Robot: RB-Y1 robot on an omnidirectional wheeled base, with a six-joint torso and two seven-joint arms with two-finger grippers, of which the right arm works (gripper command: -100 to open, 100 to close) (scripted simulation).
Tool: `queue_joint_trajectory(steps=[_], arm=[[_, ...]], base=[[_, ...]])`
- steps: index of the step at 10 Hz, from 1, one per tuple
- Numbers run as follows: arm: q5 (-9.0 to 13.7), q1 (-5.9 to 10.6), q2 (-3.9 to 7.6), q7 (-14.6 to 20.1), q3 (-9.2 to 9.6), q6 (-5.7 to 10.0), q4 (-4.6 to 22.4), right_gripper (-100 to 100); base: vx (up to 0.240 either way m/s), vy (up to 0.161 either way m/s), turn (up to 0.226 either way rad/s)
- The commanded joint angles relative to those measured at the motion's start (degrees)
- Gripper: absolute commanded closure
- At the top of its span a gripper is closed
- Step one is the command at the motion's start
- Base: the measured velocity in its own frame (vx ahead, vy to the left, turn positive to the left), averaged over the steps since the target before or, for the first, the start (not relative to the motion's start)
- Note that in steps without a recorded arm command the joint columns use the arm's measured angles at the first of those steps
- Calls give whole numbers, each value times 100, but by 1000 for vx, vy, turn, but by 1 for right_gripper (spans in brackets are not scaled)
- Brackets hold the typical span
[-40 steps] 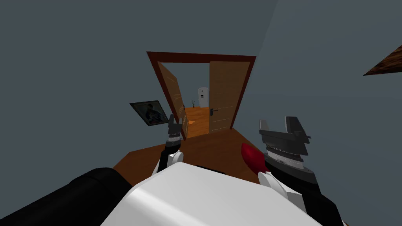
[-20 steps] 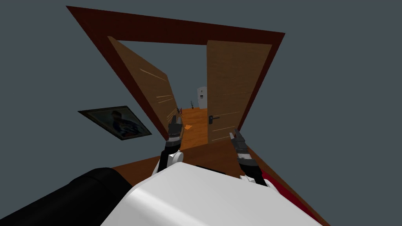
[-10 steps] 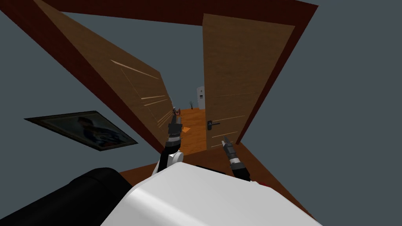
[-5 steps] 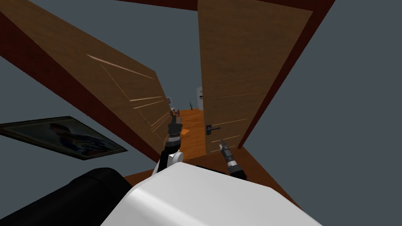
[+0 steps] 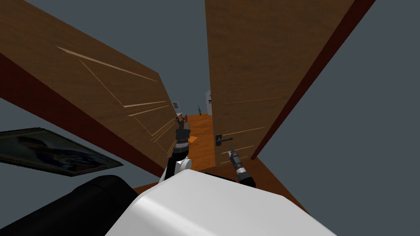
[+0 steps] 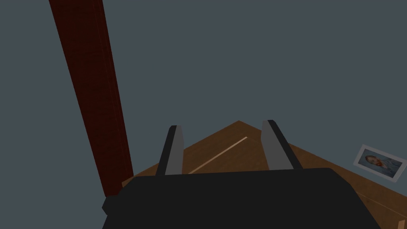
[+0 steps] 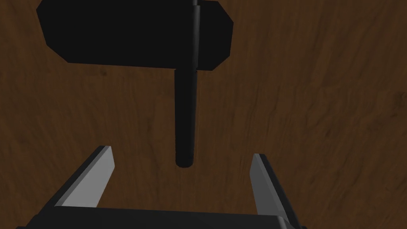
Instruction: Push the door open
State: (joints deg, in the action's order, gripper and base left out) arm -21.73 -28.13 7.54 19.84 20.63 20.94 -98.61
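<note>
My right hand (image 7: 181,155) is hovering wide open and empty at the brown right door leaf (image 5: 254,61), with the tip of its dark lever handle (image 7: 185,115) lying just ahead between the fingers (image 7: 95,175). My left hand (image 5: 181,133), open and empty, is sitting beside the left leaf (image 5: 102,94), which is standing ajar. Orange floor (image 5: 203,131) is showing beyond.

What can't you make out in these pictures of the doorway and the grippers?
- Head view: the right door leaf runs past the upper edge, top unseen.
- Head view: the white thing beyond the gap is too small to name.
- Head view: the framed picture is cut by the left edge, its image dim.
- Right wrist view: whether the right gripper touches the handle cannot be told; no depth shows.
</note>
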Motion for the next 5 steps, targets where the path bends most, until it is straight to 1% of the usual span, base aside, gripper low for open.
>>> queue_joint_trajectory(steps=[1, 3, 5], arm=[[15, 64, -35, -10, -18, -62, 35, -100], [32, 151, -81, -24, -38, -146, 76, -100], [47, 225, -121, -35, -56, -218, 112, -100]], base=[[193, 79, 40], [211, 96, 35], [197, 55, 33]])
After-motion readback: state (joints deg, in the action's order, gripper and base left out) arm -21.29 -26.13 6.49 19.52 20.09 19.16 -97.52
